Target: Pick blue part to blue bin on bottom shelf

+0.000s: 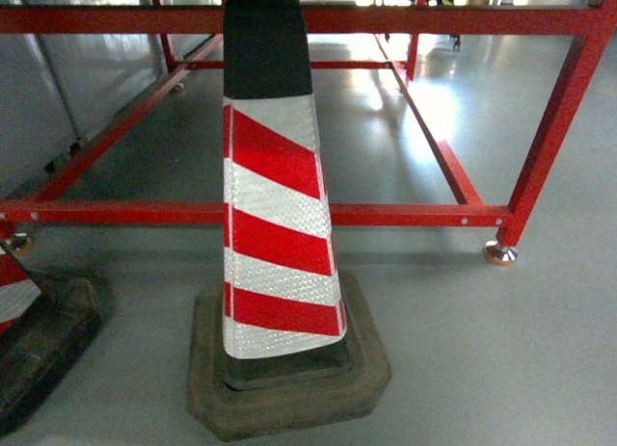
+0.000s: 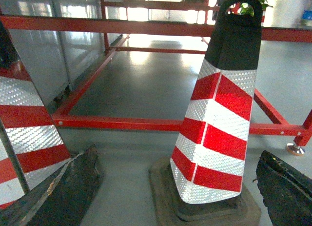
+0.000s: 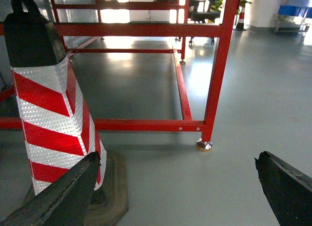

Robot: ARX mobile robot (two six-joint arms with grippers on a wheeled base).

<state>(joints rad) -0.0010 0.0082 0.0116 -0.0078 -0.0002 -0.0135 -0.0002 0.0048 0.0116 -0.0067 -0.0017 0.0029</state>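
Apart from a far-off blue item, no blue part, blue bin or bottom shelf shows in any view. In the left wrist view my left gripper [image 2: 178,157] is open, its dark fingers [image 2: 68,192] spread wide with nothing between them, low over the grey floor. A red-and-white striped traffic cone [image 2: 219,123] stands just ahead of it. My right gripper [image 3: 176,157] is also open and empty, its fingers [image 3: 287,187] far apart above bare floor. The same cone [image 3: 51,118] stands at the left finger's side. Neither gripper appears in the head view.
The cone [image 1: 275,205] on its black rubber base [image 1: 289,379] fills the middle of the head view. A second cone [image 1: 19,292] stands at the left. Behind them runs a red steel frame [image 1: 405,215] with a levelling foot [image 1: 499,253]. A far-off blue item [image 3: 295,11] is too small to identify.
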